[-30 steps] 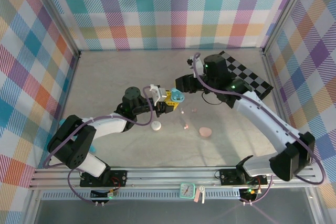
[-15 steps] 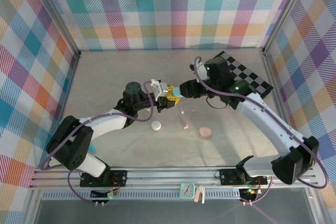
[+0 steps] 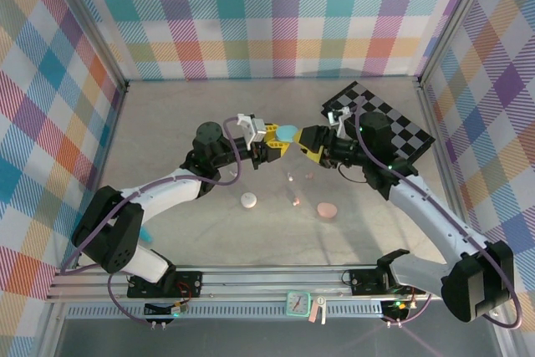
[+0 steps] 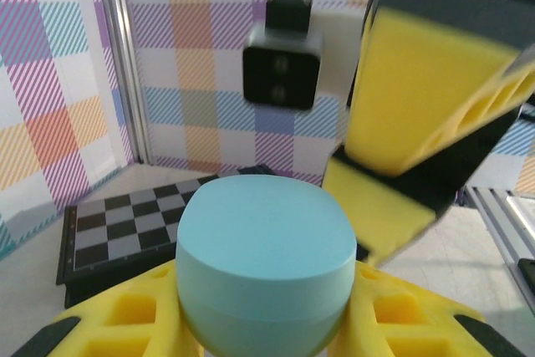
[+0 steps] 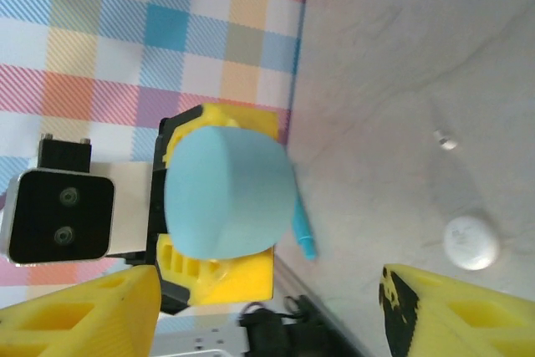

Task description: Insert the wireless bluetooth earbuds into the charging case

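Jaws of your left gripper are clamped on the smooth teal oval plastic case, raised over the worktop's middle. Your right gripper faces it, fingers spread apart. Tiny pale plastic earbuds lie loose nearer the front edge. They are probably light and slippery, so pinch across the widest part.

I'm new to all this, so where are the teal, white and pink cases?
teal case (image 3: 287,133), top view, on its lid.
white case (image 3: 248,200), top view, at its centre.
pink case (image 3: 327,210), top view, at its centre.
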Motion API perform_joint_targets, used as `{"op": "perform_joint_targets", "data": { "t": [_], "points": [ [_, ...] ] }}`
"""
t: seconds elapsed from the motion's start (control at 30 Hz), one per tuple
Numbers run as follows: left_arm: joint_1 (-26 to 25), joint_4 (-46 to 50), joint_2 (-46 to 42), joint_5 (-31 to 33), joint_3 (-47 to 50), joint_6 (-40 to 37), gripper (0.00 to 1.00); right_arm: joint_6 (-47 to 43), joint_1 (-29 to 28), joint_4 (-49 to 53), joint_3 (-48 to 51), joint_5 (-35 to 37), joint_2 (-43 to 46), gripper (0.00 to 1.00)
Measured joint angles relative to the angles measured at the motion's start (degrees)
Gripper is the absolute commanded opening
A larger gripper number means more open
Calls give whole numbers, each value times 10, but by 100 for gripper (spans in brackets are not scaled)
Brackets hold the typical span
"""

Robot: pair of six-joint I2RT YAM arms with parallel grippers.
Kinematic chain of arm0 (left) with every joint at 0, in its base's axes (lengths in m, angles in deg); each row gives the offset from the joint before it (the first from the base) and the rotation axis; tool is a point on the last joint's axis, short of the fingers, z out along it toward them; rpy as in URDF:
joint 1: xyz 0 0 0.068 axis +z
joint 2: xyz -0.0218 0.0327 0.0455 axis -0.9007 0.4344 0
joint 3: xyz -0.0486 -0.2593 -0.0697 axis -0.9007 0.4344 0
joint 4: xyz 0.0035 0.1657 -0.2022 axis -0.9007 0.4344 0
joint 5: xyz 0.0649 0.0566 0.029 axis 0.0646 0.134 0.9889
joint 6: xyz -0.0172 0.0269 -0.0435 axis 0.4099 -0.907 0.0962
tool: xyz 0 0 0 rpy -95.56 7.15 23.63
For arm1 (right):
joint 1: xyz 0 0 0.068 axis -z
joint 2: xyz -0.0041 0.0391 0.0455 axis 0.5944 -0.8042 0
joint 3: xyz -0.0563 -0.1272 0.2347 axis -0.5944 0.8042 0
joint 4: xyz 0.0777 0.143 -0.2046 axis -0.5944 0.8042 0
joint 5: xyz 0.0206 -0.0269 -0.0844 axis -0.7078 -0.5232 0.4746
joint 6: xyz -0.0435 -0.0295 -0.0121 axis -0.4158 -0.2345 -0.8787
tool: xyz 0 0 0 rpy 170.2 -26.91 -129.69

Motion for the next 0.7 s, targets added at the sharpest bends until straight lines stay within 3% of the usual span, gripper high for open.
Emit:
{"op": "perform_joint_targets", "data": {
  "t": [0.27, 0.53, 0.7],
  "points": [
    [-1, -21, -9, -15, 0, 36, 33, 112, -12, -125, 10, -23, -10, 63],
    [-1, -16, -23, -24, 0, 44, 33, 162, -14, -183, 11, -34, -45, 44],
    [-1, -12, -24, -24, -1, 45, 33, 181, -14, -207, 11, -37, -49, 26]
  ]
}}
